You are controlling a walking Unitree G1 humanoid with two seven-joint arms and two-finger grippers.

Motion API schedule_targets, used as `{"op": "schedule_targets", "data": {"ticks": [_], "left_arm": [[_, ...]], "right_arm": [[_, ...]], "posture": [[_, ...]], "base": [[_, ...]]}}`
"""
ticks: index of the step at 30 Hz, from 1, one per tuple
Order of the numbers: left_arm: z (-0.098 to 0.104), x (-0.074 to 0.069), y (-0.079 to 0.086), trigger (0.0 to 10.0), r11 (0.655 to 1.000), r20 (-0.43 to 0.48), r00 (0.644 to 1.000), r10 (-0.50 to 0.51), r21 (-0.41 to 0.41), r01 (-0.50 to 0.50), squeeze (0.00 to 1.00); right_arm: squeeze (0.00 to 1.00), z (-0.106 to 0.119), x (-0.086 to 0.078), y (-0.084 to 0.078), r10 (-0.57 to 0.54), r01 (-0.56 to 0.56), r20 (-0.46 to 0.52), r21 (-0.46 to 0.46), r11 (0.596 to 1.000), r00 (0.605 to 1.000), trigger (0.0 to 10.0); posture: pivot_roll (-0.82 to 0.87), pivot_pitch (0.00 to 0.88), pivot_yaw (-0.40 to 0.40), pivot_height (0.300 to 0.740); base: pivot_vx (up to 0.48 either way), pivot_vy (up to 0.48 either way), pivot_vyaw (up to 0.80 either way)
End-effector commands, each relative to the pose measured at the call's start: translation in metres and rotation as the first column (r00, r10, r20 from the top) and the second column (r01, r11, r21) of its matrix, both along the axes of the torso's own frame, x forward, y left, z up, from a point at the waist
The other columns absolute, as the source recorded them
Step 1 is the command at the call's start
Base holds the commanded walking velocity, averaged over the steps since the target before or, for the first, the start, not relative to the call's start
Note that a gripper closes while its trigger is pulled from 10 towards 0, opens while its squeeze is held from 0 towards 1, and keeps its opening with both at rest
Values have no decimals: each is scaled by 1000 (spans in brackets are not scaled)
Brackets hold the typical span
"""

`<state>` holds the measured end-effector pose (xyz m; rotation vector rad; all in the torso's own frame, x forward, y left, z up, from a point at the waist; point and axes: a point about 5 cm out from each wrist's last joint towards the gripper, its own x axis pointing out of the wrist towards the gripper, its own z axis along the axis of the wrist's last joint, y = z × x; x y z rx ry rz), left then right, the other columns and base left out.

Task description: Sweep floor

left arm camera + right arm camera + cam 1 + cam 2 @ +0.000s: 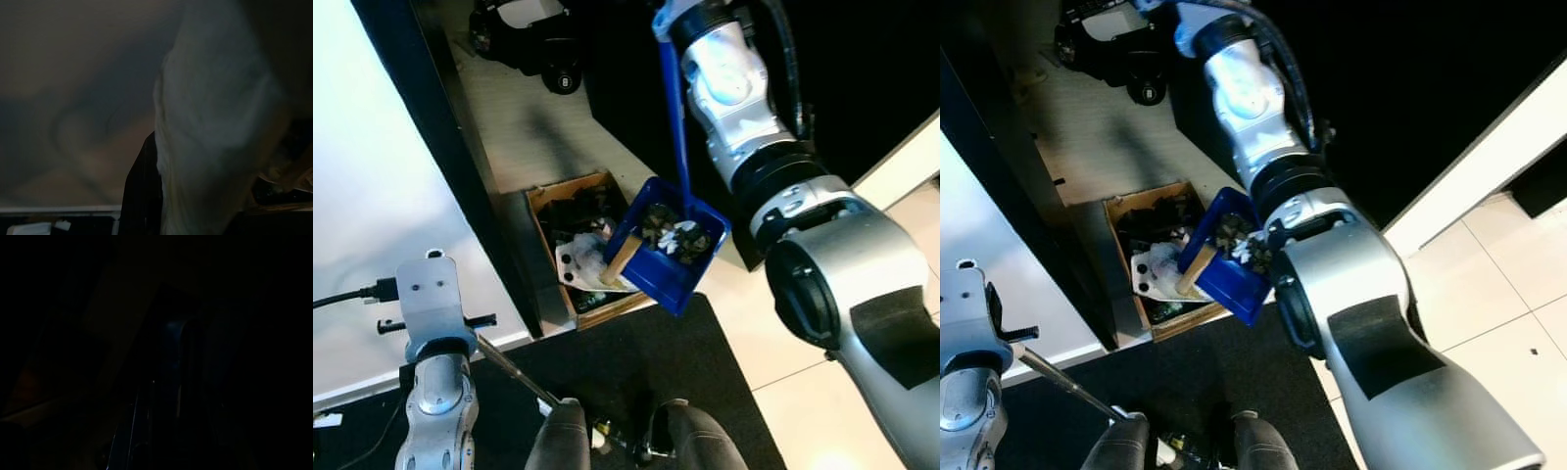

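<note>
Blue plastic dustpan (668, 257): I see it raised above the floor at the centre of the scene, tilted with its open mouth toward the left, over the right edge of a box.
Dustpan contents (674, 237): dark and pale scraps piled inside the pan, with a tan wooden-looking piece (622, 257) at its mouth.
Long blue handle (674, 103): runs from the pan up and away to the top of my silver right arm (744, 108).
Right gripper: I cannot tell how its fingers stand; the right wrist view is almost black, with only a faint blue upright shape (173, 367).
Open brown cardboard box (570, 192): on the floor just left of the pan, filled with dark rubbish and a white crumpled piece (579, 264).
Thin metal rod (517, 372): slants from my left arm (435, 392) toward the near centre.
Left gripper: I cannot tell its finger state; its view is blurred.
Black mat (607, 372): near floor, beneath the pan.
</note>
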<state>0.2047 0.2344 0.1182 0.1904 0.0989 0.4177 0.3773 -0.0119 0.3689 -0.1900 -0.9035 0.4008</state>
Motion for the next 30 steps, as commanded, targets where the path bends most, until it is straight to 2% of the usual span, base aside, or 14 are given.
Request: {"op": "schedule_targets", "data": {"ticks": [1,6,8,12,18,30], "left_arm": [[-5,-4,-5,10000,1000,-26,1000,1,-25,-1,0],[-5,-4,-6,10000,1000,-26,1000,0,-26,-1,0],[-5,-5,-6,10000,1000,-25,1000,-1,-26,0,0],[-5,-5,-6,10000,1000,-27,1000,-2,-24,1,0],[-4,-5,-7,10000,1000,-28,1000,-6,-23,5,0],[-5,-8,-7,10000,1000,-34,999,-1,-23,1,0]], "right_arm": [[0,17,-8,2,5,-4,105,-3,1000,995,10000],[0,20,-7,-1,-44,43,109,19,999,993,10000],[0,22,-5,-7,-108,105,125,29,994,986,10000],[0,22,-4,-11,-154,155,155,8,988,976,10000],[0,20,-7,-6,-163,172,205,-27,985,965,10000],[0,17,-6,-5,-202,211,206,-24,977,958,10000]], "posture": [[353,151,-176,740],[357,150,-175,740],[360,153,-171,740],[357,154,-167,740],[358,156,-166,740],[365,162,-167,740]], "base": [[0,0,0],[0,0,0],[0,0,0],[0,0,0],[0,0,0],[0,0,0]]}}
